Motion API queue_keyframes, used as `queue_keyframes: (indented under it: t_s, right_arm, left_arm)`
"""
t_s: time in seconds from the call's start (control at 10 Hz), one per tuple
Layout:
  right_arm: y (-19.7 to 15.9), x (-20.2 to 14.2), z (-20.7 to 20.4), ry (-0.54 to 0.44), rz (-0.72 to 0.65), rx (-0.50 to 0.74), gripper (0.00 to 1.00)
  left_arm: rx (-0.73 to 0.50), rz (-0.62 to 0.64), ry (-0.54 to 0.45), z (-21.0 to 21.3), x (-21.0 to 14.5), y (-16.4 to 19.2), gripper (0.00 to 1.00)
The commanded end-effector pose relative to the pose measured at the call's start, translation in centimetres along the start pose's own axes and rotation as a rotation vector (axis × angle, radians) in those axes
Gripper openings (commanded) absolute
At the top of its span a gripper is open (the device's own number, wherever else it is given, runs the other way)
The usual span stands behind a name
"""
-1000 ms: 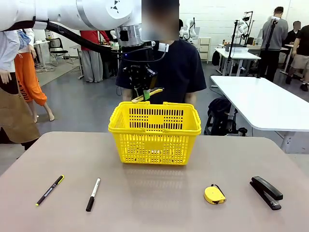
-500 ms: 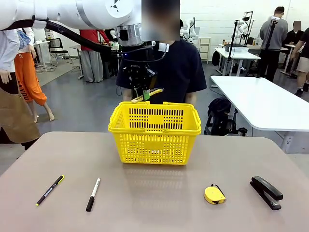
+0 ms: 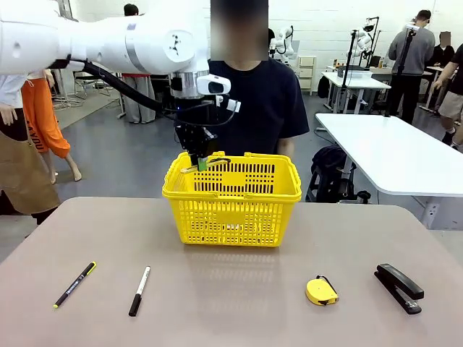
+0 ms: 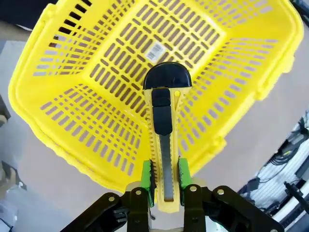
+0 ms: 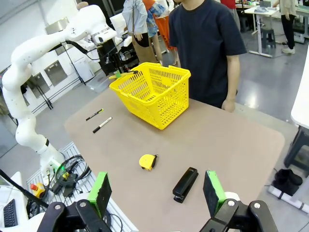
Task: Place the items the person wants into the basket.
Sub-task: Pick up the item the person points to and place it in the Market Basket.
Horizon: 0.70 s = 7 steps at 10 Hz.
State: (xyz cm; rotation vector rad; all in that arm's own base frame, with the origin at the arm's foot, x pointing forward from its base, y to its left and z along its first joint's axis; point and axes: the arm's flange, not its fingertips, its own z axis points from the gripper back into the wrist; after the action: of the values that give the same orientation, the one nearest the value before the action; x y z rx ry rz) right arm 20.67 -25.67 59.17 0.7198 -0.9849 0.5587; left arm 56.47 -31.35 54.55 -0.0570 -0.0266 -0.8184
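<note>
My left gripper (image 3: 202,164) hangs just above the rear left rim of the yellow basket (image 3: 231,210), shut on the yellow-and-black box cutter (image 3: 217,160). The left wrist view looks down past the green pads (image 4: 147,176) clamping the box cutter (image 4: 164,111), whose black end points into the basket (image 4: 91,96). The white-and-black marker (image 3: 139,290) lies front left on the table and the round yellow tape measure (image 3: 321,291) front right. The person (image 3: 257,101) stands behind the basket. My right gripper (image 5: 157,193) is open, high above the table's right side.
A thin black pen (image 3: 74,284) lies left of the marker. A black stapler (image 3: 398,287) sits at the far right, beside the tape measure. A white table (image 3: 391,152) stands behind on the right. Other people are farther back.
My left gripper has come down and slightly left with the box cutter, from above the basket's back rim to rim level. Nothing on the table has moved.
</note>
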Motion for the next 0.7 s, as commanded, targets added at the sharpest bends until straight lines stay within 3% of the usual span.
queue_keyframes:
  t_s: [0.0,0.2,0.6]
  right_arm:
    - [-0.2,0.3,0.0,-0.030,0.018,0.010,1.00]
    - [-0.2,0.3,0.0,-0.030,0.018,0.010,1.00]
    - [-0.2,0.3,0.0,-0.030,0.018,0.010,1.00]
  left_arm:
    - [0.049,-0.007,-0.033,-1.6,1.5,0.8,0.26]
    - [0.125,-0.006,-0.075,-5.2,1.9,0.5,0.26]
    - [0.096,-0.014,-0.007,-8.8,2.7,0.9,0.26]
